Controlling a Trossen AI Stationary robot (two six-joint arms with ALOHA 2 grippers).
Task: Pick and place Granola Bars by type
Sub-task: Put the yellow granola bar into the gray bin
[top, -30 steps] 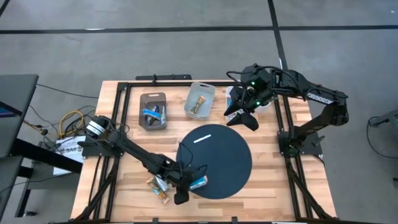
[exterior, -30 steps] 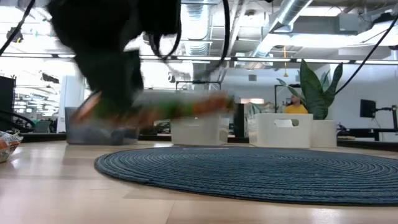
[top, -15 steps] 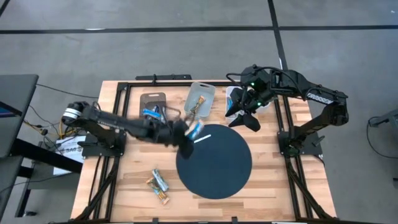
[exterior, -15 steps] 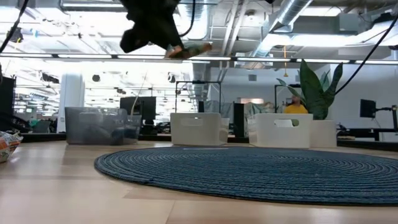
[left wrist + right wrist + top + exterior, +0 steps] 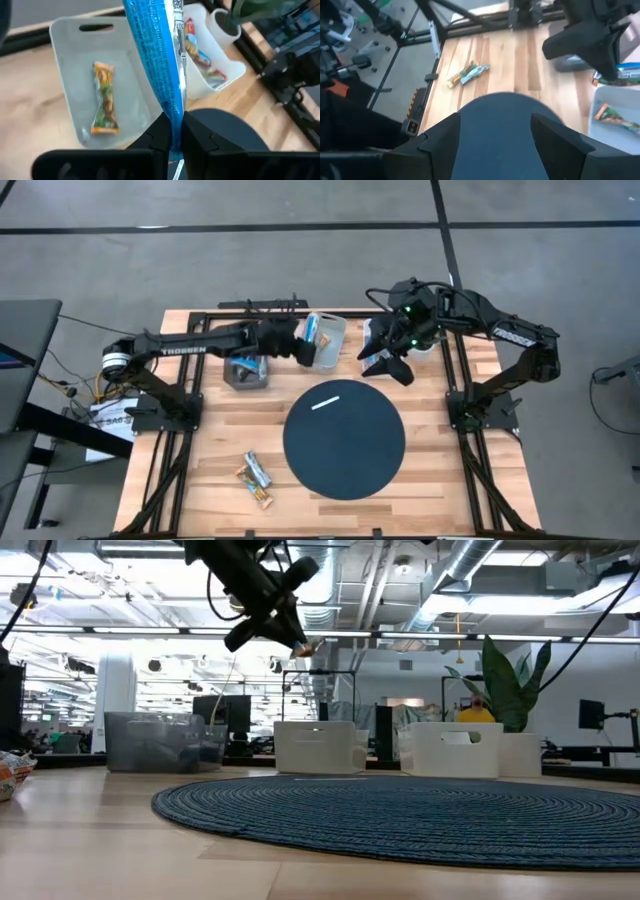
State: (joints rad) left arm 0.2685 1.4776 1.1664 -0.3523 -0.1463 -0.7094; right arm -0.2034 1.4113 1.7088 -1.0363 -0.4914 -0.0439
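Observation:
My left gripper is shut on a blue granola bar and hovers over the middle clear bin at the table's far side; it also shows high up in the low view. One orange-green bar lies in that bin. The dark grey bin holds blue bars. The right white bin holds multicoloured bars. A few loose bars lie on the wood near the front left. My right gripper is open and empty by the right bin. My left gripper pinches the blue bar near one end between its two fingers. The fingers come slanting down from the table's left. The rest of the bar sticks out past the fingertips, lifted clear above the middle bin.
A round dark mat covers the table's middle, with a thin white strip on its far part. Black frame rails run along the table's left and right sides. A plant and a person show in the room beyond.
My left gripper has risen from the mat's near left edge with the blue bar and swung toward the table's far edge. It now stands above the middle bin, and the bar is still in its fingers. The loose bars have stayed on the wood.

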